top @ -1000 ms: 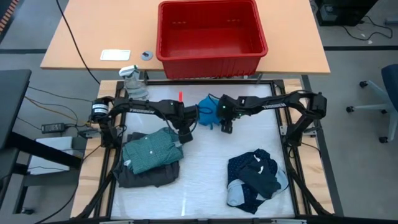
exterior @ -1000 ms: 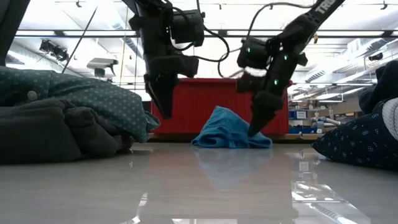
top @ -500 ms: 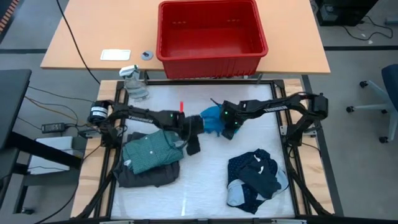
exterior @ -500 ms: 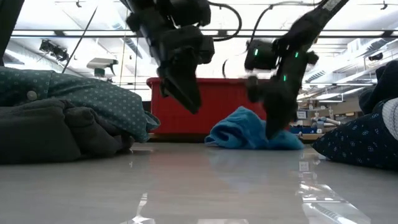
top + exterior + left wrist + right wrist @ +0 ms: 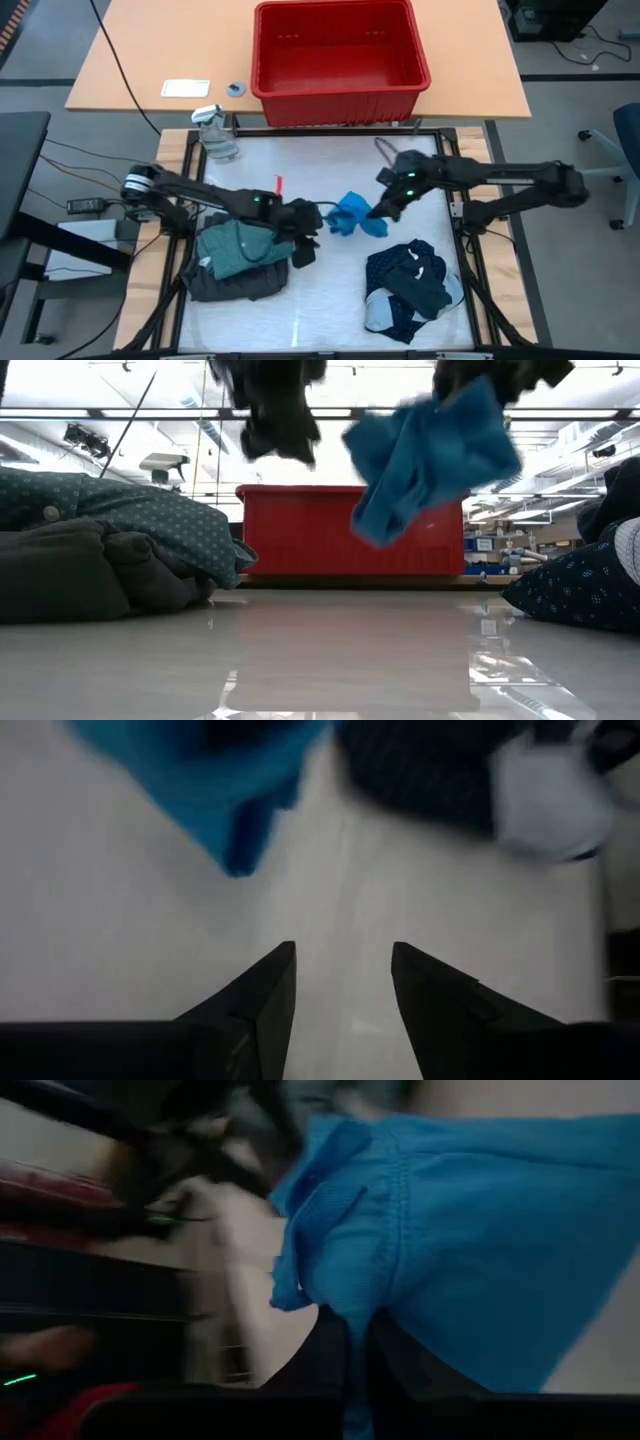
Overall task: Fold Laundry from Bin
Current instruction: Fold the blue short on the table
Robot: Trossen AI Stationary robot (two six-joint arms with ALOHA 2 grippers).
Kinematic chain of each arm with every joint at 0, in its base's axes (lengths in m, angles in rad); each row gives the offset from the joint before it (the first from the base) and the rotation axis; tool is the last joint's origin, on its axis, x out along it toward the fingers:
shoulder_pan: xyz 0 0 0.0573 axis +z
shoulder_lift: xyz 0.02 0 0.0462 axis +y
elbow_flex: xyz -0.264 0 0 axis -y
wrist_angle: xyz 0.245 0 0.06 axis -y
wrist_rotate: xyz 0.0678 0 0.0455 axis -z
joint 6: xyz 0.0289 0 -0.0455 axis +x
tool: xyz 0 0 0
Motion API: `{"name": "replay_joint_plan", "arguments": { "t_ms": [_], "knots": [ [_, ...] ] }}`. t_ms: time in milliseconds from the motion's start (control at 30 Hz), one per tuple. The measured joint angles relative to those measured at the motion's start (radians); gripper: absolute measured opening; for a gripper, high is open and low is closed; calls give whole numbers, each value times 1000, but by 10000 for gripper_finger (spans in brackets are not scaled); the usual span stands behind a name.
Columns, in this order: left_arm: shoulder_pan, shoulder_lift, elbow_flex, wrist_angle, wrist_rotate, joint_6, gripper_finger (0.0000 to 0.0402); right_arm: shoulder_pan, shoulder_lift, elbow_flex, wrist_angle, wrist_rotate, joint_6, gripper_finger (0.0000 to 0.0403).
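Observation:
A bright blue piece of laundry [image 5: 352, 215] [image 5: 430, 455] hangs above the middle of the white mat with my right gripper [image 5: 380, 209] shut on it. My left gripper [image 5: 304, 254] [image 5: 342, 990] hovers open beside it, toward the table's left, with nothing between its fingers. The teal dotted shirt [image 5: 238, 248] lies folded on a dark grey piece [image 5: 235, 283] at the near left. A navy dotted heap with white pieces [image 5: 410, 285] lies at the near right. The red bin [image 5: 340, 50] stands beyond the mat's far edge. My right gripper pinches the blue piece between its two fingers [image 5: 345, 1365] at a bunched part next to a stitched hem [image 5: 385, 1295]; how many layers, I cannot tell. The cloth hangs slack below the gripper, its lowest end [image 5: 372, 530] clear of the mat.
A grey-white bottle [image 5: 216, 133] stands at the mat's far left corner. A small red thing [image 5: 278, 185] lies just beyond my left arm. A white card [image 5: 185, 88] and a small round thing [image 5: 236, 89] lie on the wooden table. Bare mat [image 5: 320, 310] shows between the two heaps.
My right gripper has taken hold of the blue piece and risen with it, drifting toward the table's right and near edges. The cloth has left the mat and now hangs clear. My left gripper has drawn back toward the near edge and risen, tipping less steeply.

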Motion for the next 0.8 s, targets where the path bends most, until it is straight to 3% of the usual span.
{"name": "replay_joint_plan", "arguments": {
  "t_ms": [167, 333, 567, 800],
  "knots": [
    [-36, -115, 1, 24, -53, -53, 172, 54, -131, 2, 7, -82, 149, 21],
    [-68, -146, 1, 113, -251, -7, 172, 105, -180, 2, 15, -79, 184, 21],
    [-39, -129, 2, 345, -288, 73, 223, 127, -188, 2, 50, 58, 172, 21],
    [9, -128, 2, 348, -296, -23, 311, 126, -196, 2, 127, 295, 164, 21]
  ]
}}
